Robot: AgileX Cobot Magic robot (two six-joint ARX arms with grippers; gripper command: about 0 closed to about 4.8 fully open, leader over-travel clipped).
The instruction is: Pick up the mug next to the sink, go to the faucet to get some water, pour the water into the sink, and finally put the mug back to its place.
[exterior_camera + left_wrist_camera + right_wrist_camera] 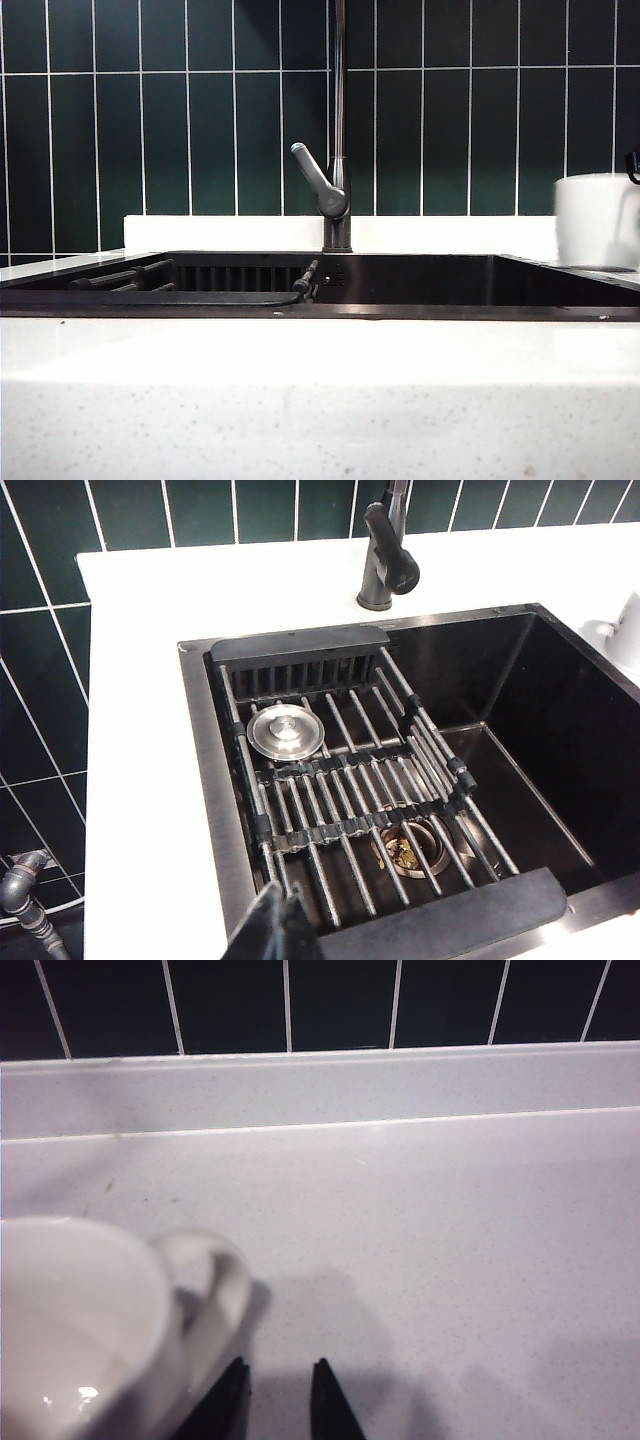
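Exterior: mug (596,220) stood on the counter (300,350) right of the sink (450,285), faucet (338,150) behind.

Left wrist: left claw (280,925), tips together and empty, hung over the sink's rack (350,790).

Right wrist: right claw (278,1395), tips slightly parted, held nothing; the mug's handle (215,1285) lay just beside one tip (a nudge there could likely tip the mug).

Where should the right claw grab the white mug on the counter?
Judging from the wrist view, take the white ceramic mug by its loop handle, coming from the handle side, where the partly open right claw already sits. The handle sticks out clear above the white countertop.
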